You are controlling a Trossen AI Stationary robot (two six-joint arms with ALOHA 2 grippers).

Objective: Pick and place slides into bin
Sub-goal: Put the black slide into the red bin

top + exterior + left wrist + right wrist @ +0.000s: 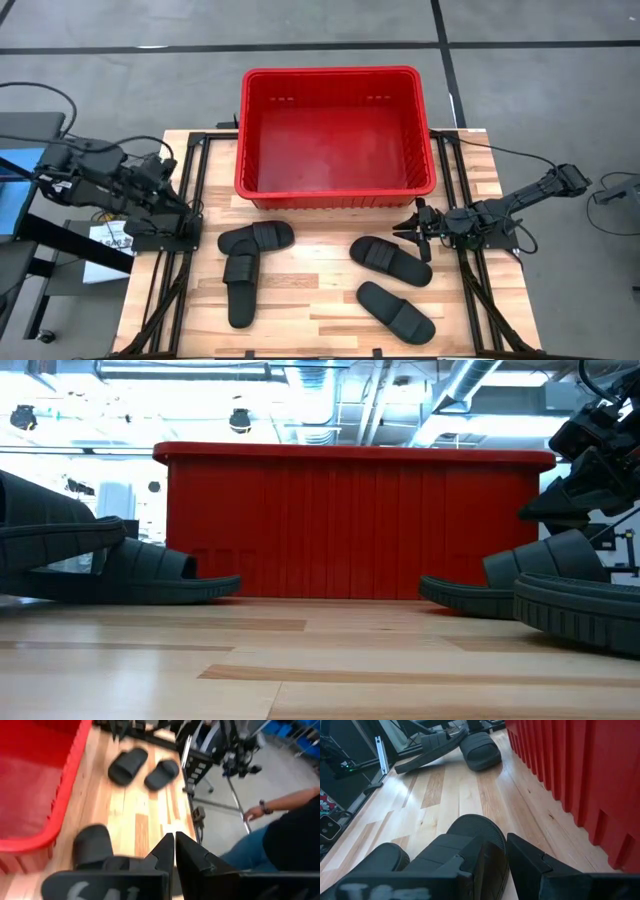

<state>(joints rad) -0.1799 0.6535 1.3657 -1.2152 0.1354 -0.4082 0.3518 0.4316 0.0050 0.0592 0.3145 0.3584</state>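
The red bin [338, 135] sits at the twelve o'clock end of the wooden table [310, 300], and its floor is bare red plastic. All four black slides lie on the table on the six o'clock side of it. Two are at about eight o'clock from the table's middle: one slide [257, 238] lies crosswise close to the bin's near wall, and a second slide [240, 288] runs lengthwise toward six o'clock, its upper end touching or overlapping the first. The other two lie toward four o'clock: a third slide [391, 260] lies angled just below the bin's corner, and a fourth slide [396, 310] lies farther toward five o'clock, apart from it.

The right gripper [419, 229] hangs at three o'clock, low over the end of the third slide beside the bin wall. Its fingers [540, 865] stand partly spread, and they do not touch the sandal. The left gripper [178, 203] moves at nine o'clock by the table's edge, its fingers [167, 852] pressed together on nothing.

A person's arm [280, 802] shows beyond the table's six o'clock side in the left wrist view.
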